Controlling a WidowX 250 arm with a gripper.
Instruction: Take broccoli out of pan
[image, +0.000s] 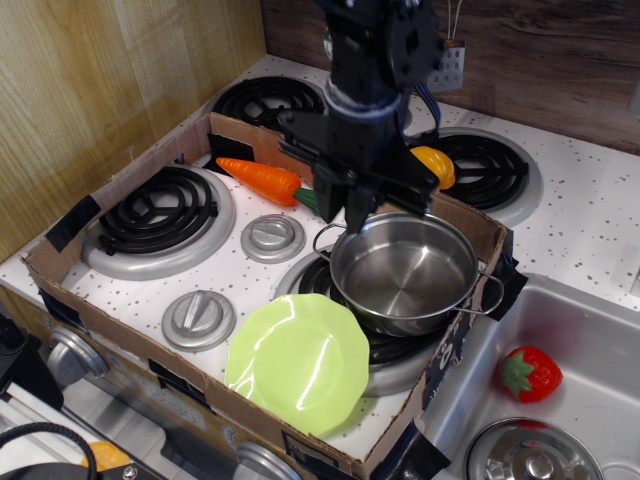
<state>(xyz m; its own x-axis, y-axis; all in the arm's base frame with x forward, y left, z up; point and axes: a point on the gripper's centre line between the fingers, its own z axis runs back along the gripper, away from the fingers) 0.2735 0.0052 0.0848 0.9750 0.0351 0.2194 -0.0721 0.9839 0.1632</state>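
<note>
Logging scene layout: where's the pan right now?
The pan sits on the front-right burner inside the cardboard box, behind the lime plate, with the gripper over its back-left rim.

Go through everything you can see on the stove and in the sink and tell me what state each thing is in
pan: upright on the front right burner, looks empty
broccoli: not visible
gripper: above the pan's left rim, jaws too dark to judge
plate: lying flat, bare
carrot: lying on its side
strawberry: in the sink
lid: in the sink, knob up

carrot (262, 179) in box | plate (298, 361) front | strawberry (531, 372) in sink (590, 330)
</note>
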